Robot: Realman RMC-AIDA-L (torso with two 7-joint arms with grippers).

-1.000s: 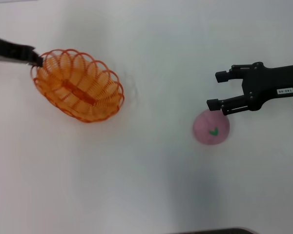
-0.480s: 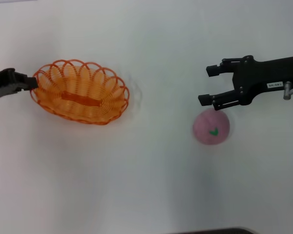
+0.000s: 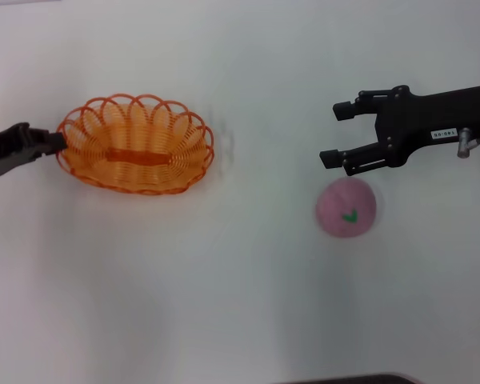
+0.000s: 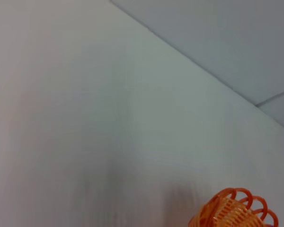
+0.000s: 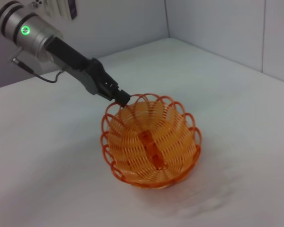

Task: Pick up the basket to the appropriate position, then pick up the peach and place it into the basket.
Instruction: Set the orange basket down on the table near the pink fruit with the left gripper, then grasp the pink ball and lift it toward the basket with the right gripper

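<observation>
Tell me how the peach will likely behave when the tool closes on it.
The peach looks round like a ball, so it may roll away if touched off-centre. Its surface seems matte, probably not slippery. The right tool is open beside it and, it seems, narrower than the peach.

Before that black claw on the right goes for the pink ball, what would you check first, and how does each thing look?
1. Oval orange wire-weave basket upright, mouth up: ok.
2. Left gripper shut on the basket's rim: ok.
3. Basket hollow free for the fruit: ok.
4. Round pale pink peach uncovered on the white table: ok.
5. Right gripper open: ok.
6. Right gripper centred over the peach: not ok, it sits just beyond it.
</observation>
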